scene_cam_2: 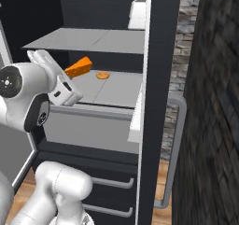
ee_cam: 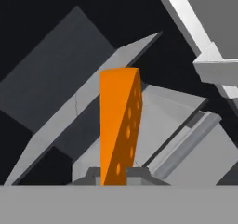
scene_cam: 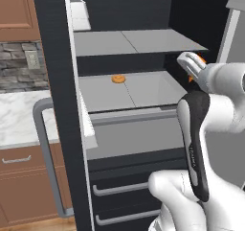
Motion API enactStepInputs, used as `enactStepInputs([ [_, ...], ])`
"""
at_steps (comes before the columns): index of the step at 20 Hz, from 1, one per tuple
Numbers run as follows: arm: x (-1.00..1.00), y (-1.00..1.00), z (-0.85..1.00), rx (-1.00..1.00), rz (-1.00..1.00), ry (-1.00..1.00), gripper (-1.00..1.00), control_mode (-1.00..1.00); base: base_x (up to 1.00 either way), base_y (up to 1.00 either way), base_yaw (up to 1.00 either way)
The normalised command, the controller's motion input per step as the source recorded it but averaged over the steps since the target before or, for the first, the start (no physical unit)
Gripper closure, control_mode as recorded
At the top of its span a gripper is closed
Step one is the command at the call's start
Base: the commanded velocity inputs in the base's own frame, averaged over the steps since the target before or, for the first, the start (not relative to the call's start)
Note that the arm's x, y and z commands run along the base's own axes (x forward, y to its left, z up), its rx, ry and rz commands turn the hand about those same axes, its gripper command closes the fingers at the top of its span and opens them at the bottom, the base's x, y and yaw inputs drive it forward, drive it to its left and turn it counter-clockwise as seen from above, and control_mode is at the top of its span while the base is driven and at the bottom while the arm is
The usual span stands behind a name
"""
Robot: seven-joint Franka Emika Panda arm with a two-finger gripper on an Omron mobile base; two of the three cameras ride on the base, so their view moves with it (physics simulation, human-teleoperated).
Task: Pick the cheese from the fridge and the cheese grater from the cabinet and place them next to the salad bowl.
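My gripper (ee_cam: 114,176) is shut on the cheese (ee_cam: 118,125), a small orange wedge with darker holes on its side. The wedge stands up between the two dark fingertips (ee_cam: 93,174) in the hand view. In the right base view the cheese (scene_cam_2: 78,66) sticks out of the gripper (scene_cam_2: 69,74) above the fridge's (scene_cam_2: 116,86) middle grey shelf, near its left end. In the left base view a sliver of the cheese (scene_cam: 201,60) peeks out behind the gripper (scene_cam: 194,69) at the right side of the open fridge (scene_cam: 143,88).
A flat round orange disc (scene_cam: 118,78) (scene_cam_2: 102,74) lies further back on the same shelf. The open fridge door with its curved grey handle (scene_cam: 45,144) (scene_cam_2: 175,149) stands beside the arm. Black drawers (scene_cam: 124,187) sit below. A reddish-brown wall cabinet (scene_cam: 16,12) hangs over a marble counter (scene_cam: 19,115).
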Motion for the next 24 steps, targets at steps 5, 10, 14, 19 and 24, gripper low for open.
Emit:
enactStepInputs([
  [5,-0.3,0.15,0.11,-0.05,0.07,0.03,1.0,-1.0,0.0,0.0,0.0],
  [10,-0.71,0.0,0.22,-0.1,0.22,0.01,1.0,-1.0,0.0,0.0,0.0],
  [14,-0.58,0.05,-0.1,-0.16,0.21,0.05,1.0,-1.0,0.0,0.0,0.0],
  [19,-0.14,0.17,-0.37,-0.33,0.04,0.0,1.0,-1.0,0.0,0.0,0.0],
  [24,-0.04,0.02,-0.31,-0.32,0.0,0.0,1.0,-1.0,0.0,0.0,0.0],
])
